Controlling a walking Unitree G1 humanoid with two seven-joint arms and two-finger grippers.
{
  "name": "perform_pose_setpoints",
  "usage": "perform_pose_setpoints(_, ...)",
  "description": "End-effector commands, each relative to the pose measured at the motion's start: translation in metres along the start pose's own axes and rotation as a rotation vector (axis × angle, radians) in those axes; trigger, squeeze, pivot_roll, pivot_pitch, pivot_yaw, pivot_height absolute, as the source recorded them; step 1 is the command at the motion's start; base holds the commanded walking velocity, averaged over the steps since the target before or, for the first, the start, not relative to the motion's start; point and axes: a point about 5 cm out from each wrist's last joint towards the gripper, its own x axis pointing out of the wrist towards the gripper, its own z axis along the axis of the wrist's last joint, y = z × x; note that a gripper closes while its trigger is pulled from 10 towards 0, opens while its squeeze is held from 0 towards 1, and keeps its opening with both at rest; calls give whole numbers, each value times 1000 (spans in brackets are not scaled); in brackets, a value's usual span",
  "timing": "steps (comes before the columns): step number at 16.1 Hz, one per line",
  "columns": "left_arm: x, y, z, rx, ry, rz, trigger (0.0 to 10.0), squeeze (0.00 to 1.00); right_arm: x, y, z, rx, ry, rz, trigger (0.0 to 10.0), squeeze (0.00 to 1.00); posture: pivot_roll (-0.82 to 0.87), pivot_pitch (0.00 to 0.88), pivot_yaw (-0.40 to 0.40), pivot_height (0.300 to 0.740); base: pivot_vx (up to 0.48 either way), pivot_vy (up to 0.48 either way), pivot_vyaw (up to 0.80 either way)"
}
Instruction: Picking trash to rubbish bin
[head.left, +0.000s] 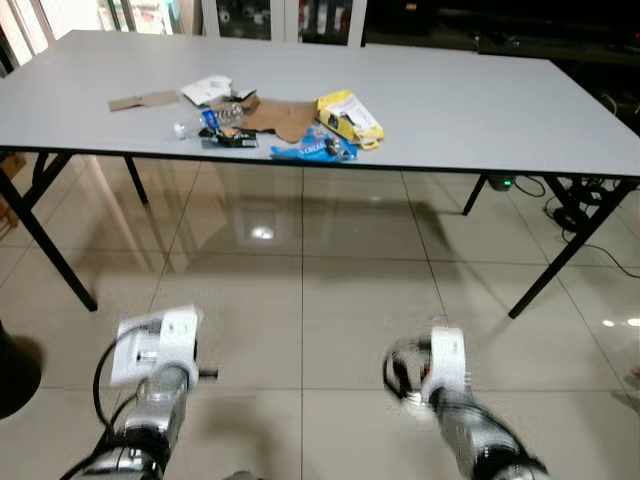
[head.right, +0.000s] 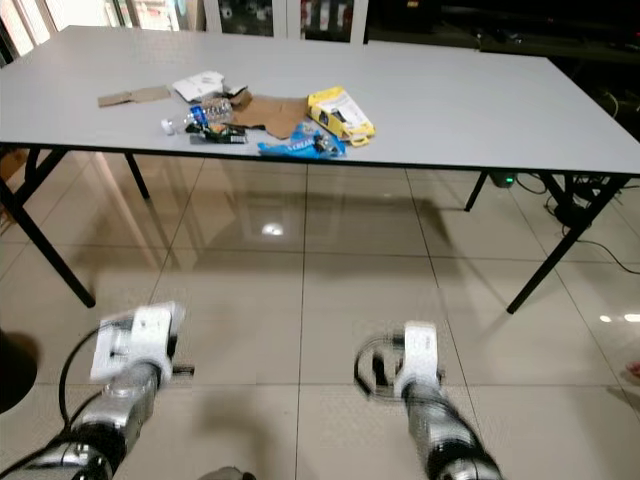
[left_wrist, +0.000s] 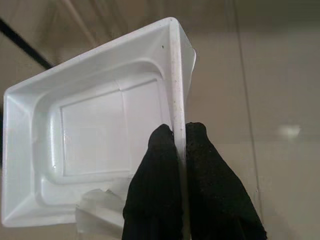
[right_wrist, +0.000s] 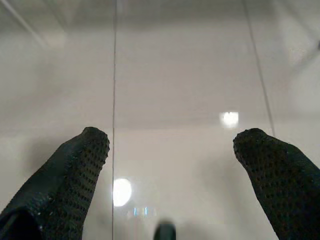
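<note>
The left tool (left_wrist: 179, 137) is clamped on the rim of a white foam tray (left_wrist: 95, 135), held low over the tiled floor (head.left: 330, 300) at near left. The right tool (right_wrist: 170, 150) hangs at near right with its fingers (right_wrist: 82, 165) spread apart (nothing between them). Farther off, a grey tabletop (head.left: 470, 100) carries a litter pile: a yellow packet (head.left: 349, 117), a blue wrapper (head.left: 315, 150), brown cardboard (head.left: 280, 115) and a plastic bottle (head.left: 205, 122).
</note>
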Motion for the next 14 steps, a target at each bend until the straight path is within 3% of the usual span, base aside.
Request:
perform_pose_setpoints(1, -5, -6, -24, 4, 79, -11, 10000, 0, -2, -1, -9, -3, 36, 1, 10000, 0, -14, 44, -55, 740, 0, 0, 0)
perform_pose_setpoints(3, -9, -10, -37, -28, 106, -26, 10000, 0, -5, -2, -23, 16, 79, -21, 10000, 0, -17, 48, -54, 740, 0, 0, 0)
perform_pose_setpoints(6, -10, -15, -37, -43, 98, -43, 10000, 0, -10, -13, -38, 65, 122, -105, 10000, 0, -13, 55, -55, 740, 0, 0, 0)
perform_pose_setpoints(11, -9, -21, -33, -18, 77, -76, 10000, 0, -12, -16, -44, 87, 136, -118, 10000, 0, -19, 43, -50, 740, 0, 0, 0)
perform_pose_setpoints(14, -9, -23, -33, -12, 76, -79, 10000, 0, -13, -14, -45, 53, 133, -105, 10000, 0, -17, 36, -50, 740, 0, 0, 0)
